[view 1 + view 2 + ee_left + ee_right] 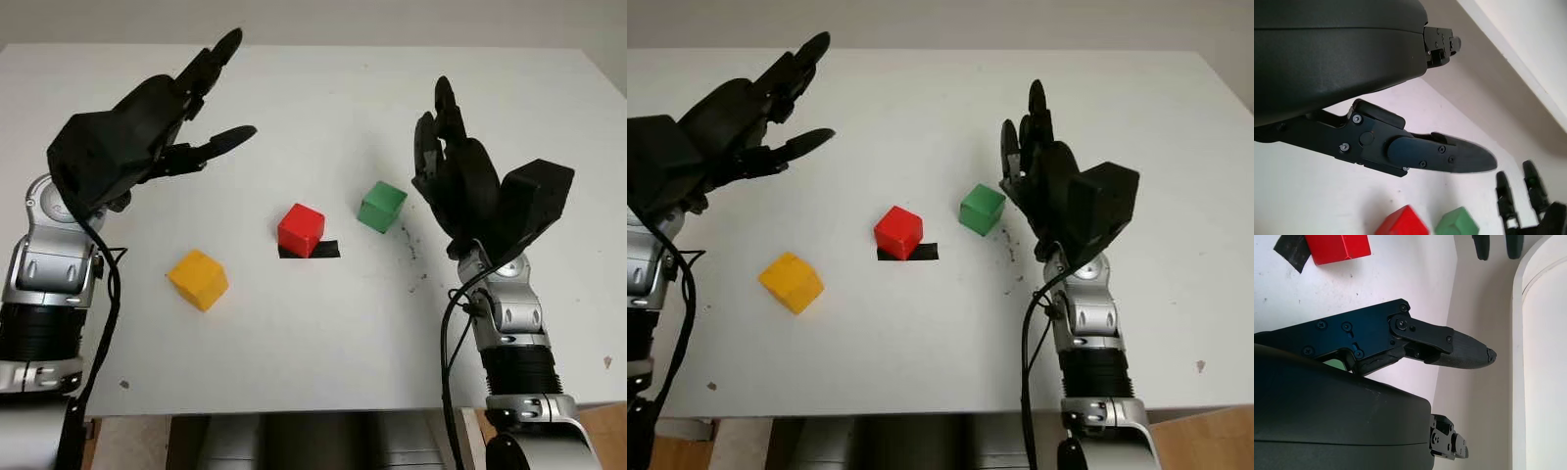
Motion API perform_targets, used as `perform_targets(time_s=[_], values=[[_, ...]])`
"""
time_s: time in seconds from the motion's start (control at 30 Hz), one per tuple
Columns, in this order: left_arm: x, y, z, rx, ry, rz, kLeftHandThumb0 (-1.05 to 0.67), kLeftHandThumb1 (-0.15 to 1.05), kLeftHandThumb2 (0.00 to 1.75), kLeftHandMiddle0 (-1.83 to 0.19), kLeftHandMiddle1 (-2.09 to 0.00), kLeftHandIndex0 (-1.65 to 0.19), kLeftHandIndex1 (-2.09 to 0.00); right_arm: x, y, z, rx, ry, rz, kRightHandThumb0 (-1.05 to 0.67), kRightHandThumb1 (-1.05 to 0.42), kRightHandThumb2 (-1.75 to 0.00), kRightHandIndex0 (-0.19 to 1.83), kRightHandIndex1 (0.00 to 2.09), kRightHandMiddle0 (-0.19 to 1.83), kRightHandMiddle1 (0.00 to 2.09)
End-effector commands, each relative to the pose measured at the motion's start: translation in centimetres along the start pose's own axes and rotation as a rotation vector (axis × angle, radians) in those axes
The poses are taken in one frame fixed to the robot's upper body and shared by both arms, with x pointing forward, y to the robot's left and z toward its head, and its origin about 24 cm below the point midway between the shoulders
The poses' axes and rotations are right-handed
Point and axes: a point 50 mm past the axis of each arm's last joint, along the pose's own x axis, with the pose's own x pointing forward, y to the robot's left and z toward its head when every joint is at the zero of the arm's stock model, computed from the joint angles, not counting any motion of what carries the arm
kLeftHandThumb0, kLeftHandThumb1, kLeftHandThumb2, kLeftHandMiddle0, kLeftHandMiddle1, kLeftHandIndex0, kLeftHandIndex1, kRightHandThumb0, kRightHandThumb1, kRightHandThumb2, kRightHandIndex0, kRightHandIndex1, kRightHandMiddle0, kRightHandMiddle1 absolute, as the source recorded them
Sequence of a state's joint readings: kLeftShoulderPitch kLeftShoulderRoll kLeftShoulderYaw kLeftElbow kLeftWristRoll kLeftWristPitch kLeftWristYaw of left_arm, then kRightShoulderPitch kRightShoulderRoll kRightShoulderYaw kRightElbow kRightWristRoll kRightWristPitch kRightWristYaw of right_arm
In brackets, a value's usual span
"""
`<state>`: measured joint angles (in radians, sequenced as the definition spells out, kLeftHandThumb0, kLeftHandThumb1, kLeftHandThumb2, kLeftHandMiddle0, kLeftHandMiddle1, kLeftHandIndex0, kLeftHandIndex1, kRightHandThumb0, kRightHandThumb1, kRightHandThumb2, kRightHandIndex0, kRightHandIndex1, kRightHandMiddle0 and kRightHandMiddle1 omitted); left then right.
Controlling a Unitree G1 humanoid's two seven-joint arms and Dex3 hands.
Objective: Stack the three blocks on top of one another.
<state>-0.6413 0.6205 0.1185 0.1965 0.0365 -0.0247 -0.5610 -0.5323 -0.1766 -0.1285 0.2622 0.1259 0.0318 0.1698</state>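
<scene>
Both hands, the left hand [147, 137] and the right hand [470, 191], were cased in matte black shells with jointed black fingers [1449, 156] fastened by small screws. The forearms [509, 313] were built of silver metal segments with ribbed black collars. Black cables [449, 333] were looped along each arm.

1. A white table [921, 323] carries 3 small cube blocks, all apart from one another.
2. The yellow cube block [791, 282] lies at the left.
3. The red cube block [898, 232] sits on a strip of black tape [921, 253].
4. The green cube block [981, 210] lies just beside the open right hand [1038, 166].
5. The open left hand [754, 113] is raised above the table's left side.
</scene>
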Motion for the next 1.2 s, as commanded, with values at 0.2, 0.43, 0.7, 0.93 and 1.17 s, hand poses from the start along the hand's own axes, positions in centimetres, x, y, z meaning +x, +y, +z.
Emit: perform_targets(time_s=[0.2,0.43,0.7,0.93,1.17], values=[[-2.9,3.3,1.4,0.207,0.068,-0.258,-0.66,0.91,0.03,0.00,-0.05,-0.31,-0.20,-0.1,-0.4,0.5,-0.022,-0.011,0.005,-0.67,-1.05,-0.68,-0.19,0.00,-0.19,0.00],[-4.4,3.7,3.0,0.416,0.131,-0.423,-0.62,0.82,0.04,0.02,-0.05,-0.34,-0.15,-0.1,-0.5,0.4,-0.028,-0.008,0.003,-0.65,-1.05,-0.70,-0.19,0.00,-0.19,0.00],[-4.7,2.8,4.0,0.641,0.184,-0.535,-0.62,0.84,0.06,0.10,-0.03,-0.29,-0.09,-0.1,-0.3,0.4,-0.025,-0.002,-0.007,-0.66,-1.05,-0.69,-0.19,0.00,-0.19,0.00],[-4.8,1.3,4.3,0.744,0.196,-0.632,-0.62,0.85,0.06,0.15,-0.04,-0.26,-0.07,-0.3,-0.3,0.4,-0.019,-0.010,-0.002,-0.67,-1.05,-0.69,-0.19,0.00,-0.19,0.00],[-5.2,-0.1,3.5,0.777,0.247,-0.659,-0.64,0.84,0.05,0.18,-0.04,-0.27,-0.07,-0.3,-0.3,0.3,0.001,-0.008,-0.010,-0.67,-1.05,-0.67,-0.19,0.00,-0.19,0.00]])
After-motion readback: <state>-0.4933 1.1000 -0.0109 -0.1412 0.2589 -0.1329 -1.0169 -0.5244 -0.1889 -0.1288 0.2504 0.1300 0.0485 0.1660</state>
